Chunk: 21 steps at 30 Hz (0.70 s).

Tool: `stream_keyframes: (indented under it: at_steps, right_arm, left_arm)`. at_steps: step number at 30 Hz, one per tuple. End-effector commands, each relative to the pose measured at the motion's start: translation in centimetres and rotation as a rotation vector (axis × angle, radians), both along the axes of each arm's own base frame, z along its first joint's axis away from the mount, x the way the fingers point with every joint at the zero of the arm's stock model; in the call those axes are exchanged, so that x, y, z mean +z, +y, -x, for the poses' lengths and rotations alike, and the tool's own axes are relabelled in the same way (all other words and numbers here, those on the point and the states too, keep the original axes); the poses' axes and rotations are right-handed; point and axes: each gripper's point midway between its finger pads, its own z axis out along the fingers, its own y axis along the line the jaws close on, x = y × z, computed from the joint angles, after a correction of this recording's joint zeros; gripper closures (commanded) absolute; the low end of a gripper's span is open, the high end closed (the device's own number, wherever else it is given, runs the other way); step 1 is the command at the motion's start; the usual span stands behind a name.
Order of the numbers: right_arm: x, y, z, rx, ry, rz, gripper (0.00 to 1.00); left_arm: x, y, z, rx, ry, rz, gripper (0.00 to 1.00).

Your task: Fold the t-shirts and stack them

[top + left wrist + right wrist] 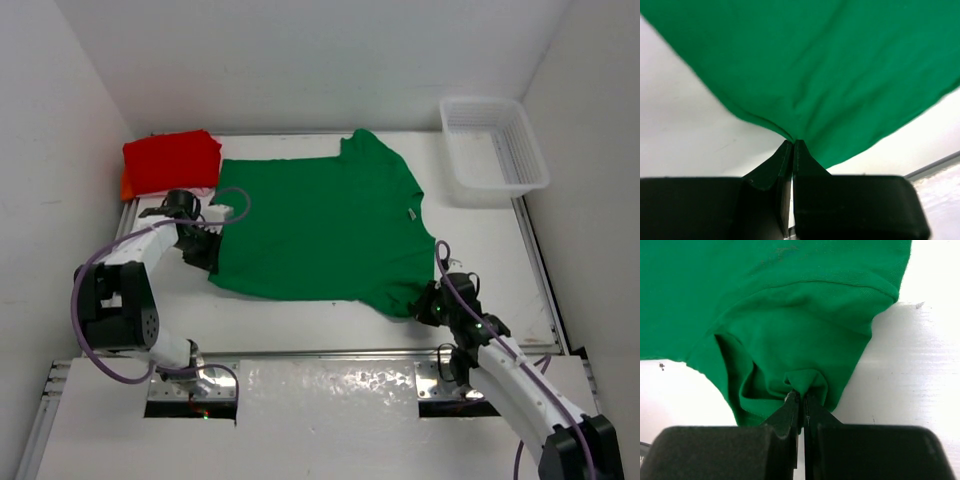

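Green t-shirt lies spread flat on the table. Left gripper is clenched on its left-hand edge. Right gripper is clenched on bunched cloth at its near right corner. Red t-shirt sits folded at the far-left corner.

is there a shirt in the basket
No, the basket shows only its bare mesh floor, and the green shirt lies outside it.

You're working in a robot test cell in a lab, not a home. Plain white panel walls box in a bare white tabletop edged by a metal rail. Two white-and-black robot arms, left and right, trail purple cables. A white plastic mesh basket sits in the far right corner.
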Motion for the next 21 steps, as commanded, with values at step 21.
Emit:
stream_keyframes:
  at_steps: [21]
  right_arm:
    - [9.2,0.8,-13.1,0.117,-0.194,0.158,1.00]
  left_arm:
    - [6.1,2.4,-9.0,0.124,-0.225,-0.065,1.00]
